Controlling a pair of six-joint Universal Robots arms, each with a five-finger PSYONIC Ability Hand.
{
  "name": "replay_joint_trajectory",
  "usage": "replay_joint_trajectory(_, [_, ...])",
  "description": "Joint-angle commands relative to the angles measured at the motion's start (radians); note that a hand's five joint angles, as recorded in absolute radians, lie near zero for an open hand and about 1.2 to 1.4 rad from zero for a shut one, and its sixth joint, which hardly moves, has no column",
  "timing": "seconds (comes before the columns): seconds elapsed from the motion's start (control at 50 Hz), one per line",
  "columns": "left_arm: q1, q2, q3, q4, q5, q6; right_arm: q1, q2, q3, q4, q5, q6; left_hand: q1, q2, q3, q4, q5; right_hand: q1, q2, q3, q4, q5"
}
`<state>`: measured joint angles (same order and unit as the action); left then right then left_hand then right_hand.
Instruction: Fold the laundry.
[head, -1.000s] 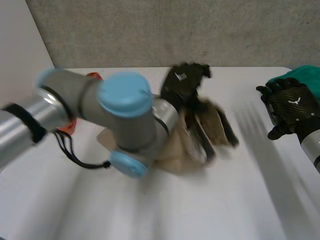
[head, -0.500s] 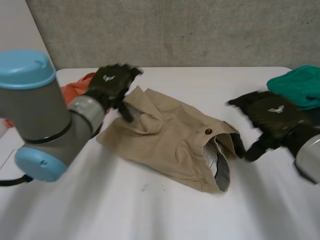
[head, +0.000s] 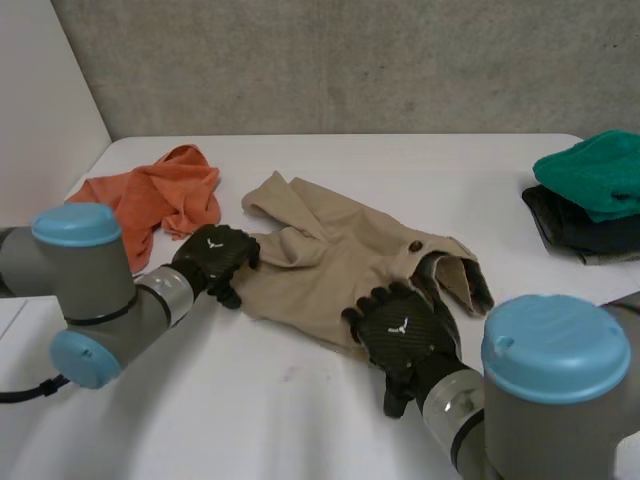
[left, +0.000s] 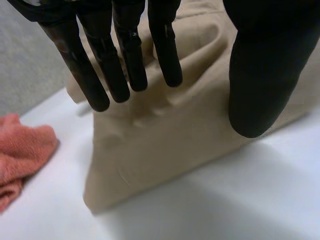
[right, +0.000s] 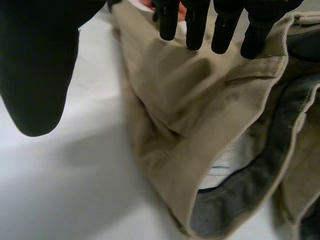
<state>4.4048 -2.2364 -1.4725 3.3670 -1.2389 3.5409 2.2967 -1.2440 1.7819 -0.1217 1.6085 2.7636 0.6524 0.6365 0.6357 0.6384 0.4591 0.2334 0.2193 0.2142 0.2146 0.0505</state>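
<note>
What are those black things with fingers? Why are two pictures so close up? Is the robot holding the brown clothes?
The black things are the left robot hand and the right robot hand. They work a bit like your hands.

The wide picture comes from a camera up behind the robot, looking down at the white table. The two close-up pictures come from small cameras on the wrists, so you look along each palm at its fingers.

On the table lie tan shorts, an orange cloth, and a green cloth stacked on a dark cloth.

The right robot hand is at the waistband end of the shorts and the left robot hand is at the opposite end. Both have straight fingers over the fabric, so neither is gripping it.
</note>
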Motion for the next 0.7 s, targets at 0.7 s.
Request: replay_joint_trajectory(0.7, [-0.215,0.650,-0.008,-0.132,-0.217,-0.212,-0.264,-0.221,-0.464,0.290,0.031,-0.341,0.744,0.760,0.761,0.758,0.763,1.163,1.177,1.182,1.182,1.171])
